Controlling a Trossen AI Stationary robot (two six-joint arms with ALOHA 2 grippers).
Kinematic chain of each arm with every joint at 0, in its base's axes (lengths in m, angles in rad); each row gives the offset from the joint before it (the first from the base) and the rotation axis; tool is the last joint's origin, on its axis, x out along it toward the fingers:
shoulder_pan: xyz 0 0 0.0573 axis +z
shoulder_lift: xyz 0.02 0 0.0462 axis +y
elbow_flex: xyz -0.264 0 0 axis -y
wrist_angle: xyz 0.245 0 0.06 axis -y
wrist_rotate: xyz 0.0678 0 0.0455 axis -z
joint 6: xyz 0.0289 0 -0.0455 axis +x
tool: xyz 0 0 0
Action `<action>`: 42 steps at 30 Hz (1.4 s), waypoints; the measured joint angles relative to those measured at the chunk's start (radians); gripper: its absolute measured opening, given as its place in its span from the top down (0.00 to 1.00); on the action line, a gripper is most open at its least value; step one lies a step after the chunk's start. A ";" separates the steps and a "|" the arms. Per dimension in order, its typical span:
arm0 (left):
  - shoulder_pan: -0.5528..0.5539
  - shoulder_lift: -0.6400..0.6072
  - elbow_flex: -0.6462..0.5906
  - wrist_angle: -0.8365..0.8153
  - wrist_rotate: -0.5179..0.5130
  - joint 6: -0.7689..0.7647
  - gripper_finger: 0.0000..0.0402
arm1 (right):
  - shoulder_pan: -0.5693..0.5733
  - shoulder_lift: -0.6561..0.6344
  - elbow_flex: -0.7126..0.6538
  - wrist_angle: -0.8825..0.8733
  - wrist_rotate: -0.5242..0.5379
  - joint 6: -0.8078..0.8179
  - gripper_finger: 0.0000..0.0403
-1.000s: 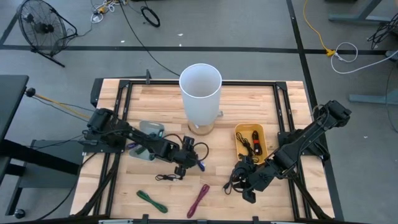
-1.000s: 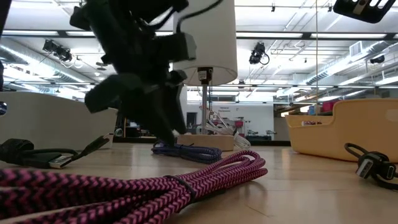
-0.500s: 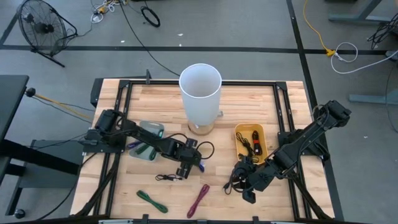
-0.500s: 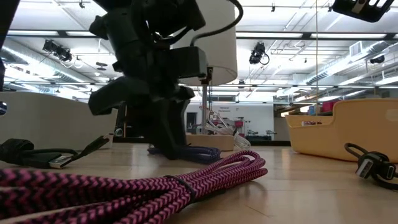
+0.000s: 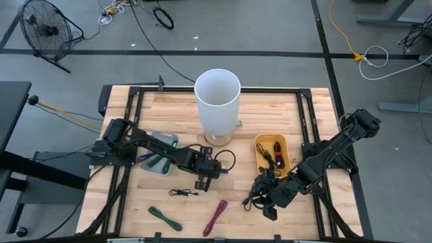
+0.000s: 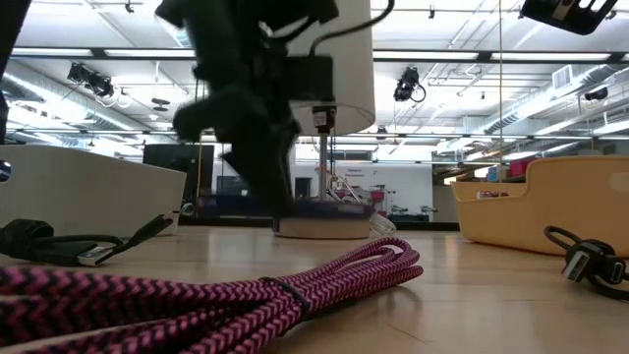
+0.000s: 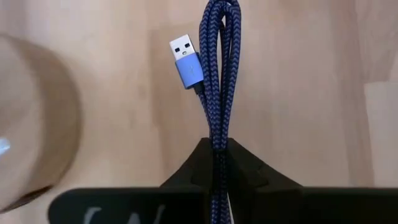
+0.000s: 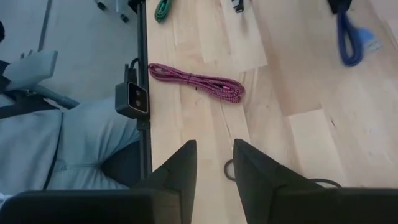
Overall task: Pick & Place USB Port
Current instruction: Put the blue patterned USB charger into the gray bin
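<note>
Looking down from the high view, the left pincer (image 5: pixel 204 170) sits mid-surface just in front of the tall white cylinder (image 5: pixel 217 101), closed on a blue braided USB cable (image 5: pixel 217 171); a second ago it was open and nearer the small black cable (image 5: pixel 181 193), so the bundle has only just been gathered, to go to the grey tray, which I judge to be the drop point. The right pincer (image 5: pixel 268 202) waits by the black cable tangle (image 5: pixel 260 185) at the surface's right front. A green cable (image 5: pixel 164 217) and a pink braided cable (image 5: pixel 216 217) lie untouched near the front edge of the wooden surface (image 5: pixel 169 108). From the low view, the dark left arm has shifted and the blue bundle now hangs clear of the wood, where half a second ago it lay flat, so the lift has begun and the carry remains. In the left wrist view, the fingers pinch tight around the folded blue strands, with the light-blue USB plug (image 7: pixel 186 59) dangling free beside them. In the right wrist view, that arm's fingers stand slightly apart with nothing between them. No brand, label or writing is readable anywhere.
</note>
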 joint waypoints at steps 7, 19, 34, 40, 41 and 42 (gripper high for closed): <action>-0.033 -0.117 0.045 -0.247 -0.076 -0.178 0.95 | 0.000 0.000 0.000 -0.007 0.000 0.000 0.74; -0.231 -0.455 0.044 -0.805 -0.416 -0.865 0.95 | 0.000 0.000 0.000 0.000 0.001 0.000 0.74; -0.374 -0.639 -0.271 -0.901 -0.443 -1.505 0.95 | 0.000 0.000 0.000 0.001 0.018 -0.004 0.74; -0.341 -0.697 -0.397 -0.846 -0.472 -1.640 0.95 | 0.000 0.000 0.000 0.001 0.019 -0.006 0.74; -0.333 -0.697 -0.414 -0.822 -0.474 -1.641 0.95 | 0.000 0.000 0.000 0.001 0.023 -0.007 0.74; -0.324 -0.697 -0.429 -0.788 -0.474 -1.637 0.95 | 0.000 0.000 0.000 0.001 0.026 -0.010 0.74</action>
